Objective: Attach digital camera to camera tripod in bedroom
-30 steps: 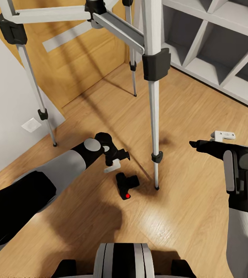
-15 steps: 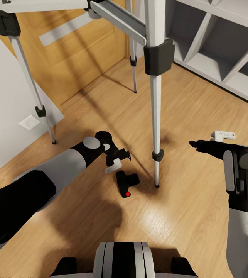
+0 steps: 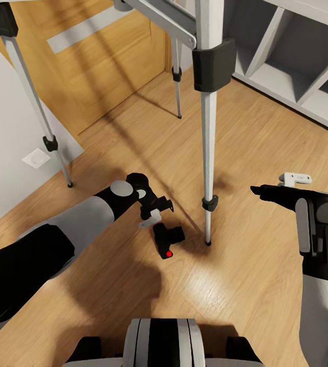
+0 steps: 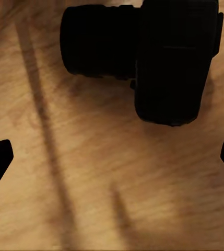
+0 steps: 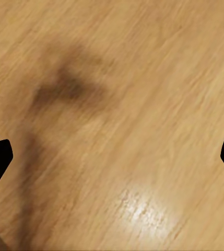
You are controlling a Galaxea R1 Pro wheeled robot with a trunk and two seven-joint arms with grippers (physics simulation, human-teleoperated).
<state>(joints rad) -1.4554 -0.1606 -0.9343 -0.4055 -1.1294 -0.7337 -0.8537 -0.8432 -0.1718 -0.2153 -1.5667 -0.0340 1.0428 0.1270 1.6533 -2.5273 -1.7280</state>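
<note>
Picking up the camera [image 3: 167,241] off the floor [image 3: 245,285] beside a tripod [image 3: 207,153] leg calls for the wide-open left gripper [image 3: 155,211] to straddle its body squarely before closing.

light: bright, even over my arms | shadows: soft, dark streaks on floor [image 3: 133,285] lower centre | glare: pale sheen on floor, right wrist view lower centre | blur: wrist views soft, head view sharp
</note>
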